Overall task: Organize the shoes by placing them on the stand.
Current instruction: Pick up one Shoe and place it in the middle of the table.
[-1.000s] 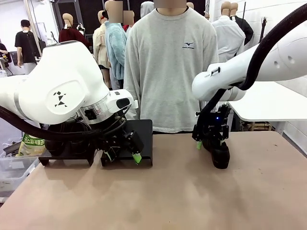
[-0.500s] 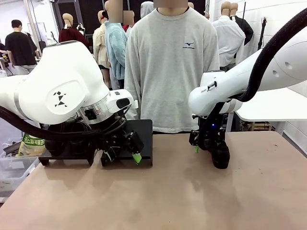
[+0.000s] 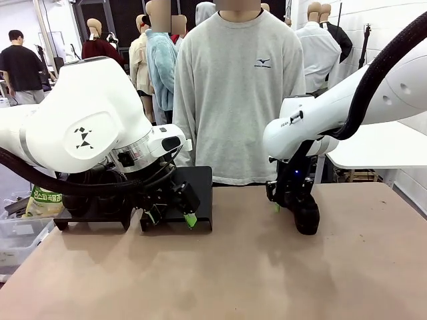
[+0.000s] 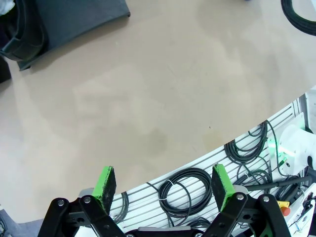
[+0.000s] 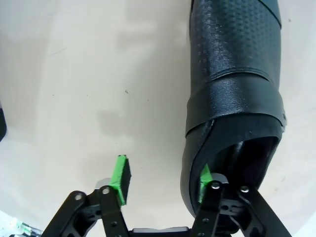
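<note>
A black shoe (image 3: 307, 217) stands on the table at the right, toe away from me; in the right wrist view the shoe (image 5: 232, 74) runs up the picture. My right gripper (image 3: 288, 207) is down at its heel. In its own view the right gripper (image 5: 163, 180) straddles the shoe's side wall, with one pad inside the opening and the other out on the table side, a gap left. The black stand (image 3: 200, 180) sits at the table's far left. My left gripper (image 3: 171, 217) hangs open in front of it, and its own view shows the left gripper (image 4: 165, 182) holding nothing.
A person in a grey sweater (image 3: 237, 100) stands at the far edge. Dark rounded shapes (image 3: 93, 197) rest on the stand behind my left arm. A printed bag (image 3: 45, 200) and a clear bin (image 3: 20, 233) are at the left. Cables (image 4: 182, 187) lie below the near edge.
My right arm has shifted slightly left and down at the shoe's heel, and its jaws have narrowed around the side wall. The left arm has not moved.
</note>
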You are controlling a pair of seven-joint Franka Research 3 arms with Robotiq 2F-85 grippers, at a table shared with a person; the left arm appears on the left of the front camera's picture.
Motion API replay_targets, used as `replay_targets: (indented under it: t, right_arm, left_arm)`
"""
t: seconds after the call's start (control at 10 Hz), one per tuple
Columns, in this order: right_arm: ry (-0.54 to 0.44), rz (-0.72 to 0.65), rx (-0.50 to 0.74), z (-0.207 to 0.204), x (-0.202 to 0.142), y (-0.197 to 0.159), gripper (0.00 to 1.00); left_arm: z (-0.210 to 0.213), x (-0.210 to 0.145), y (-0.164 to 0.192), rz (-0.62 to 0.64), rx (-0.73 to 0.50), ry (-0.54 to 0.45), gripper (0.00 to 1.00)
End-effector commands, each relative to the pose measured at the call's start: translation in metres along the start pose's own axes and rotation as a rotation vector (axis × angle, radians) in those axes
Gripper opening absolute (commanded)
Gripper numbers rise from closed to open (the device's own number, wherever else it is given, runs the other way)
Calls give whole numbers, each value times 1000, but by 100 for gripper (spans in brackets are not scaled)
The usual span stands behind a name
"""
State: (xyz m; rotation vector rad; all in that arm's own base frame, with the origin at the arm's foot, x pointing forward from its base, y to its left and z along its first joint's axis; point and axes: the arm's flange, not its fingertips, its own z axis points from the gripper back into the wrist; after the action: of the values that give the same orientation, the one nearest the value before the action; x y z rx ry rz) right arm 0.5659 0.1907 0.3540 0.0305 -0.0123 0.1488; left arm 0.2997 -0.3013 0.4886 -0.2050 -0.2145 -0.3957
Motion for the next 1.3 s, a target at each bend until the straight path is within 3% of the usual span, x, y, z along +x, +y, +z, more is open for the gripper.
replay_targets:
  t: [0.0,0.1,0.8,1.0,1.2]
  right_arm:
    - [-17,-53,-24,-2,-3,-4,17]
    - [-15,-67,-32,-2,-3,-4,0]
    - [-9,-115,-69,-5,-2,-8,0]
    - [-41,-202,6,31,-24,11,0]
    - [-99,-170,74,80,-70,44,0]
  left_arm:
    - [2,0,1,-2,-9,7,100]
    - [2,0,1,-2,-9,7,100]
    - [2,0,1,-2,-9,7,100]
    - [2,0,1,-2,-9,7,100]
    - [2,0,1,-2,-9,7,100]
